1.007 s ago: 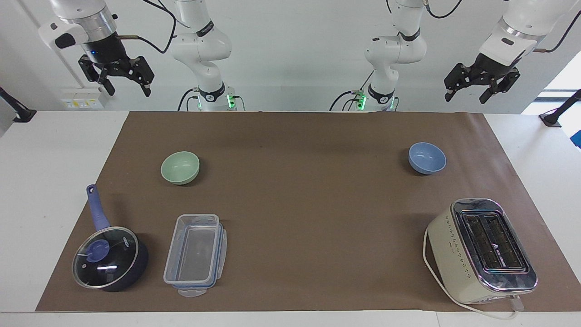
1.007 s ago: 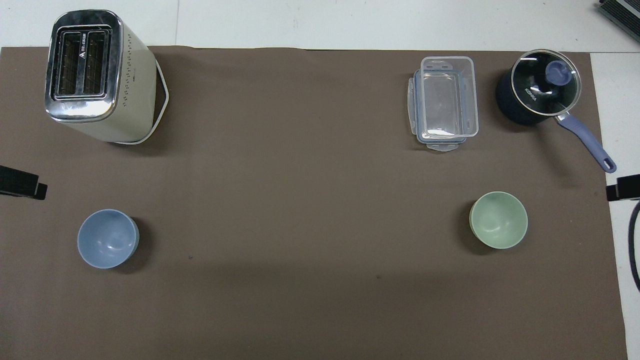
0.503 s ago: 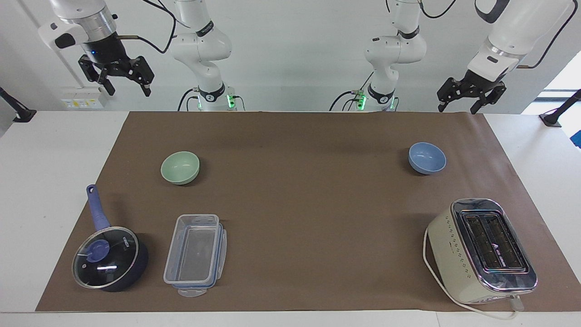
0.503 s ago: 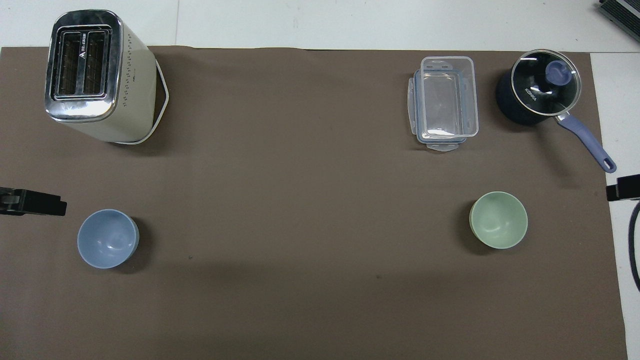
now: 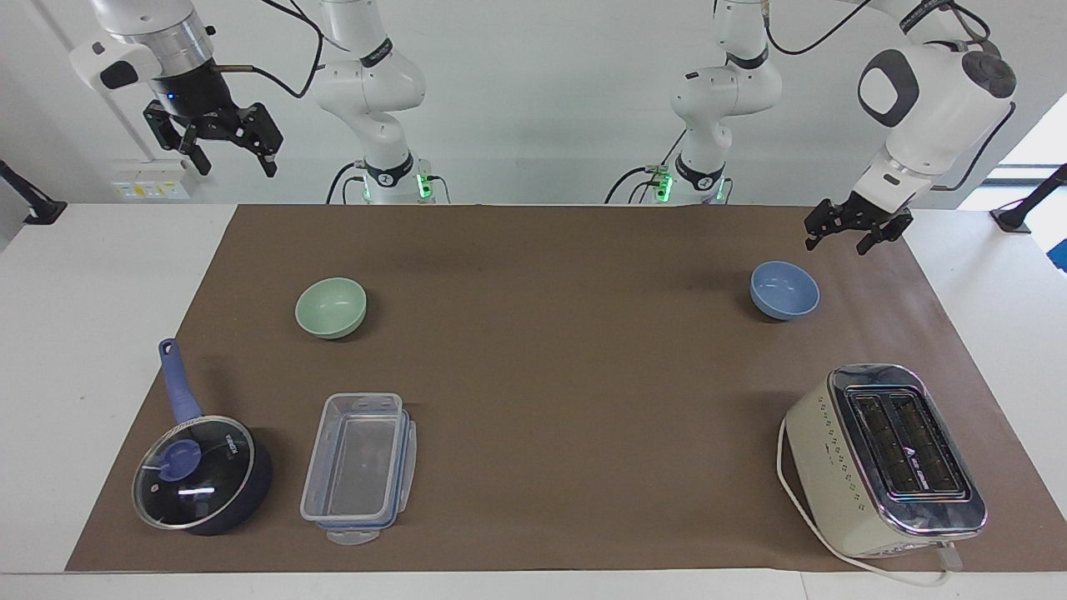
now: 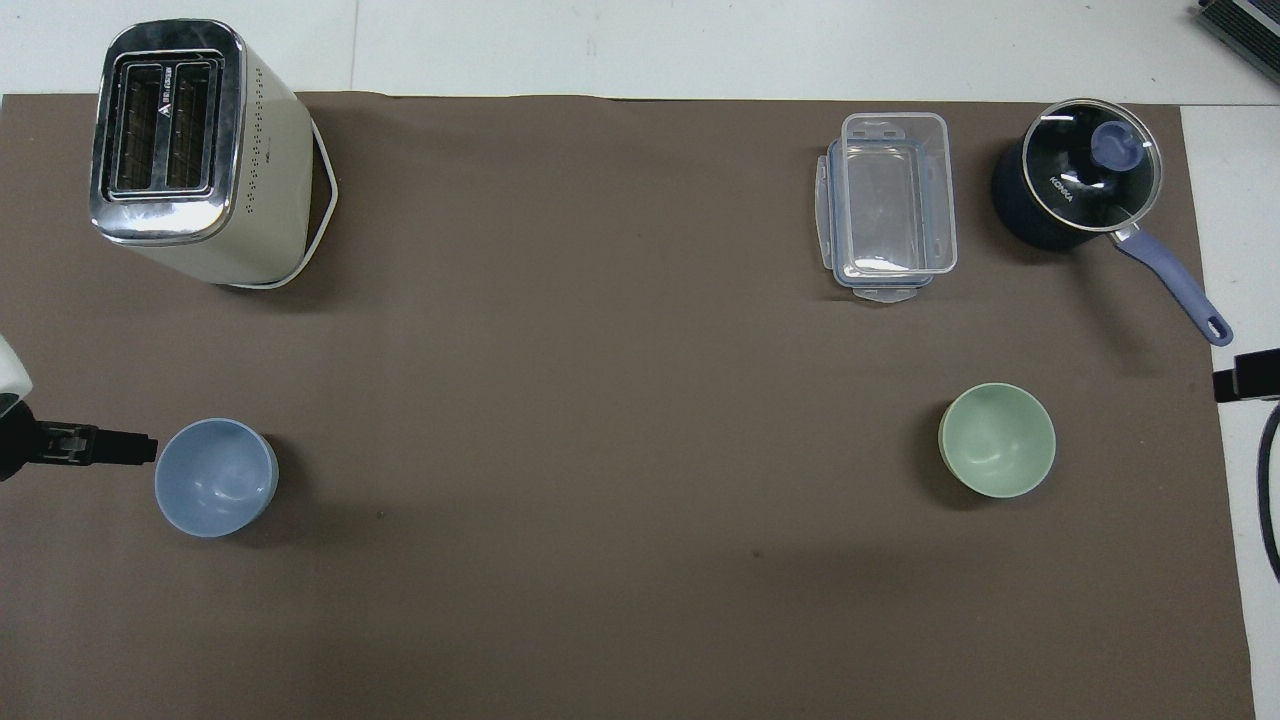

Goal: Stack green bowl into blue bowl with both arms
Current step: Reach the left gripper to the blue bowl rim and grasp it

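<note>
The left gripper (image 5: 850, 236) hangs well above the mat (image 5: 550, 350) at the left arm's end of the table, its fingers spread apart and holding nothing. The blue bowl (image 5: 784, 290) sits on the mat just beside it, a little toward the middle of the table, and the two are apart; from overhead the gripper's tip (image 6: 100, 447) points at the bowl's rim (image 6: 216, 477) and stops short of it. The right gripper (image 5: 225, 148) waits high up over the right arm's end of the table, fingers spread too, with nothing in them. The green bowl (image 5: 331, 307) stands upright on the mat at that end, well apart from the blue one and about as near the robots. Counting what is on the mat: two bowls, one green and one blue, both empty; one toaster (image 5: 885, 461) at the left arm's end, farther from the robots than the blue bowl; one clear plastic box (image 5: 358, 467) and one dark lidded saucepan (image 5: 200, 471) side by side, both farther from the robots than the green bowl. There are two arms, one at each end.
</note>
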Controlling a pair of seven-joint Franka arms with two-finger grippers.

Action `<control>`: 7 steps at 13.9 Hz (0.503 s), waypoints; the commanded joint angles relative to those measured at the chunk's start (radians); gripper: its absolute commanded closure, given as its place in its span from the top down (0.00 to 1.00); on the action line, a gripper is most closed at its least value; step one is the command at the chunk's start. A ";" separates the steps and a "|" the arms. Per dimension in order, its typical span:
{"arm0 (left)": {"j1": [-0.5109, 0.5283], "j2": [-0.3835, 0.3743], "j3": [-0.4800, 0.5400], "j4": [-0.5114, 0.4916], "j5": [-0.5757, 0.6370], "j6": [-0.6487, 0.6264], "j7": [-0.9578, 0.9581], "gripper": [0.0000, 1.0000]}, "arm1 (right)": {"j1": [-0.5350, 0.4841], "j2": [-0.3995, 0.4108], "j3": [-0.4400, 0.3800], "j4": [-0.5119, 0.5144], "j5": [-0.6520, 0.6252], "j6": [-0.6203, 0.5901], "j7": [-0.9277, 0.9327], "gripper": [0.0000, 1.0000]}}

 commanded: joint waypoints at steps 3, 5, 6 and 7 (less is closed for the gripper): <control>0.062 0.023 -0.009 -0.190 -0.020 0.224 0.059 0.89 | -0.005 -0.024 0.001 -0.030 -0.002 -0.001 -0.001 1.00; 0.067 0.059 -0.009 -0.193 -0.035 0.244 0.061 0.77 | -0.007 -0.028 -0.001 -0.033 -0.002 -0.001 -0.001 1.00; 0.080 0.082 -0.009 -0.193 -0.037 0.247 0.062 0.73 | -0.007 -0.028 -0.001 -0.034 -0.002 -0.001 -0.001 1.00; 0.084 0.111 -0.009 -0.193 -0.038 0.262 0.065 0.70 | -0.007 -0.030 -0.001 -0.036 -0.002 -0.001 -0.001 1.00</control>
